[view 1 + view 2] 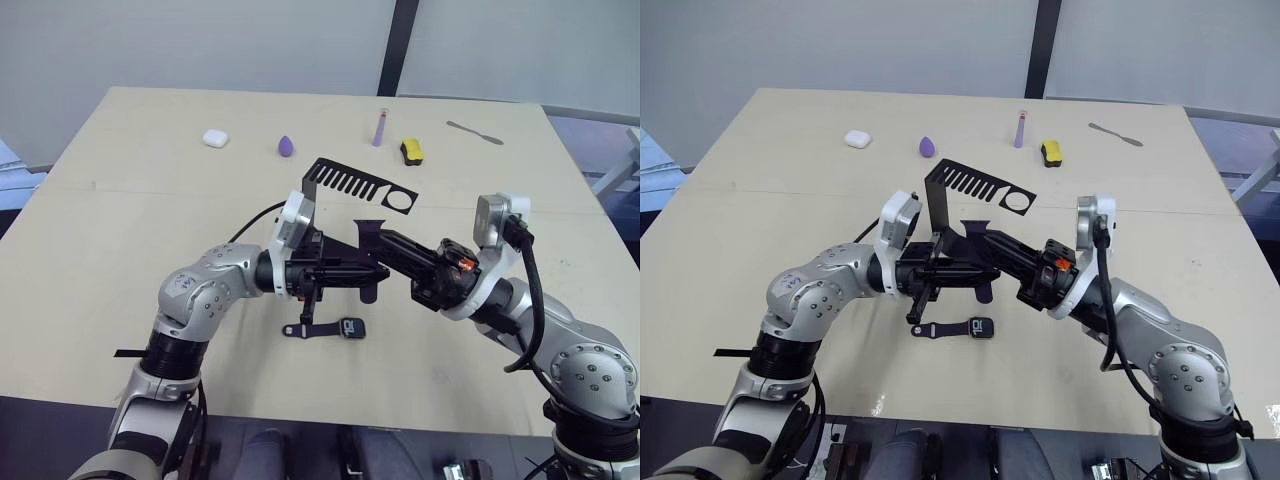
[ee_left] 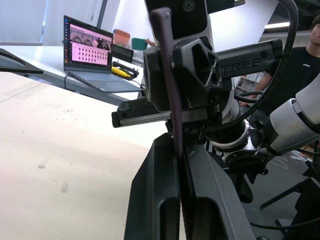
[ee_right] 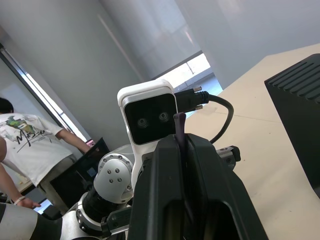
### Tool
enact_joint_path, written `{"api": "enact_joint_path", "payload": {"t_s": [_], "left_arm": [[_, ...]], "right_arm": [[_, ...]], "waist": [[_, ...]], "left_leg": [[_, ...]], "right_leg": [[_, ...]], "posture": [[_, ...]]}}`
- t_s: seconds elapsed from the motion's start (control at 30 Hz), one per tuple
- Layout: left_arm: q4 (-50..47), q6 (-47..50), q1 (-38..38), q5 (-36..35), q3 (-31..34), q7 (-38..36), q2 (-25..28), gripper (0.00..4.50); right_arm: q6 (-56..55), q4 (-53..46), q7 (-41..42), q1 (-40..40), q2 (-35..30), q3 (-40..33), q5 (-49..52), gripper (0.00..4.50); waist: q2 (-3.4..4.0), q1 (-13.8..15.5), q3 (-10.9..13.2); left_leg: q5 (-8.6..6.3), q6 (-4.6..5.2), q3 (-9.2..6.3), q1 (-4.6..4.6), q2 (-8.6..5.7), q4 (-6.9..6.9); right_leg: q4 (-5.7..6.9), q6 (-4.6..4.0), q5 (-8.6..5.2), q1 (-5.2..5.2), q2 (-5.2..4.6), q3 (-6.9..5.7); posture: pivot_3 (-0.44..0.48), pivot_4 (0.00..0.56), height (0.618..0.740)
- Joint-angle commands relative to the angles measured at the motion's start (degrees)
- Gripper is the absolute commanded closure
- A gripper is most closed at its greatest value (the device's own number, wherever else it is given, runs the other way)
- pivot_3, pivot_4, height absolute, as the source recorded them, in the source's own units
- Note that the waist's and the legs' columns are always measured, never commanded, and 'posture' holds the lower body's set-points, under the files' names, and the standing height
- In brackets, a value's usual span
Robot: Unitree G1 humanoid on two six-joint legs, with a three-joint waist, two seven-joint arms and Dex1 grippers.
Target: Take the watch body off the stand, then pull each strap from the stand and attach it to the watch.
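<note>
Both pincers are raised over the middle of the surface (image 1: 120,210), tips meeting. The left pincer (image 1: 372,272) is pressed together on a dark purple strap (image 2: 170,95), which is seen in the left wrist view rising upright from between its fingers (image 2: 160,200). The right pincer (image 1: 372,240) is also clamped on a thin dark strap, seen in the right wrist view between its fingers (image 3: 165,200); whether the same strap is gripped by both cannot be told.

The watch body (image 1: 351,328) is lying flat on the surface just below the pincers, near the front edge, with the other strap (image 1: 312,329) joined to its left side and stretched out flat toward the left.

The stand (image 1: 345,184) is set upright on the surface just behind the pincers, its slotted top arm and round hole pointed to the right.

Along the far edge are placed a white case (image 1: 215,138), a purple teardrop object (image 1: 287,146), a pale purple tube (image 1: 379,129), a yellow-and-black block (image 1: 411,151) and a metal tool (image 1: 474,132). A laptop (image 2: 92,55) and a person (image 3: 25,150) are seen in the background.
</note>
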Motion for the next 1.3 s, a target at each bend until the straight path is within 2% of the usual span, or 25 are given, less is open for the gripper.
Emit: {"api": "enact_joint_path", "payload": {"t_s": [0.03,0.53,0.6,0.67,0.73,0.8,0.87,0.93,1.07,1.3], "left_arm": [[-1.21,-0.69,-0.89,-0.4,0.44,-0.25,0.01,4.5],[-1.22,0.46,-0.78,-0.16,-0.16,0.18,0.41,4.5],[-1.69,0.11,-0.4,0.19,-0.16,-1.15,1.96,3.88],[-2.67,-1.24,0.4,2.13,-0.79,-3.47,5.78,3.21],[-3.34,-3.27,1.13,4.41,-2.16,-5.47,8.94,2.21],[-3.75,-8.45,2.46,9.9,-5.32,-7.44,12.22,1.23],[-2.98,-14.67,3.72,16.97,-9.5,-7.4,14.0,0.34],[-1.68,-18.49,4.54,21.77,-12.5,-6.39,13.99,0.34],[1.98,-22.03,5.0,28.48,-15.75,-2.53,11.73,0.34],[6.12,-24.94,5.06,35.93,-19.05,2.41,6.3,0.34]], "right_arm": [[-1.5,-1.34,-0.53,-0.18,0.16,-1.67,1.24,4.34],[-1.57,-1.38,-0.38,-0.47,0.26,-1.87,2.25,4.43],[-1.38,-1.86,-0.12,-0.3,-0.63,-2.28,1.79,4.5],[-0.66,-3.14,1.07,0.58,-3.58,-3.29,-0.24,4.5],[-0.3,-4.21,2.4,1.96,-6.66,-4.21,-2.02,4.5],[-0.09,-5.63,5.22,4.9,-11.33,-5.73,-5.86,4.5],[-1.87,-7.86,10.52,9.52,-17.43,-6.36,-14.36,4.5],[-5.32,-9.53,15.85,14.56,-22.54,-6.53,-23.23,4.5],[-12.57,-10.25,22.85,22.75,-26.95,-8.02,-35.14,4.5],[-19.23,-10.9,27.92,30.91,-26.07,-9.83,-43.61,4.5]], "waist": [[0.0,0.0,0.0],[0.0,0.0,0.0],[0.0,-0.02,0.0],[0.01,-0.11,0.01],[0.01,0.0,0.01],[0.01,0.06,0.01],[0.03,0.43,0.0],[0.03,0.83,0.01],[-0.01,1.53,0.03],[-0.04,1.48,0.05]], "left_leg": [[0.0,0.0,0.0,0.0,0.0,0.0],[0.0,0.0,0.0,0.0,0.0,0.0],[0.0,0.0,0.0,0.0,0.0,0.0],[0.0,0.0,0.0,0.0,0.0,0.0],[0.0,0.0,0.0,0.01,0.0,-0.04],[-0.01,0.01,0.0,0.01,0.0,-0.06],[-0.02,0.03,-0.01,-0.02,0.0,-0.07],[-0.06,0.1,-0.01,-0.01,-0.04,-0.09],[-0.09,0.16,0.0,-0.04,-0.05,-0.06],[-0.12,0.28,0.01,0.06,-0.04,0.02]], "right_leg": [[0.0,0.0,0.0,0.0,0.0,0.0],[0.0,0.0,0.0,0.0,0.0,0.0],[0.0,0.0,0.0,0.0,0.0,0.0],[0.0,0.0,0.0,0.0,0.0,0.0],[0.0,0.0,0.0,-0.01,0.0,0.0],[-0.08,0.0,0.0,0.0,0.0,0.0],[-0.2,0.0,0.0,0.05,-0.02,0.0],[-0.29,0.0,0.0,0.09,-0.04,0.0],[-0.31,0.02,0.0,0.09,-0.04,0.01],[-0.11,0.01,0.0,0.12,0.0,0.03]], "posture": [[0.0,0.15,0.74],[0.0,0.15,0.74],[0.0,0.15,0.74],[0.0,0.15,0.74],[0.0,0.15,0.74],[0.0,0.15,0.74],[0.0,0.15,0.74],[0.0,0.15,0.74],[0.0,0.15,0.74],[0.0,0.15,0.74]]}}
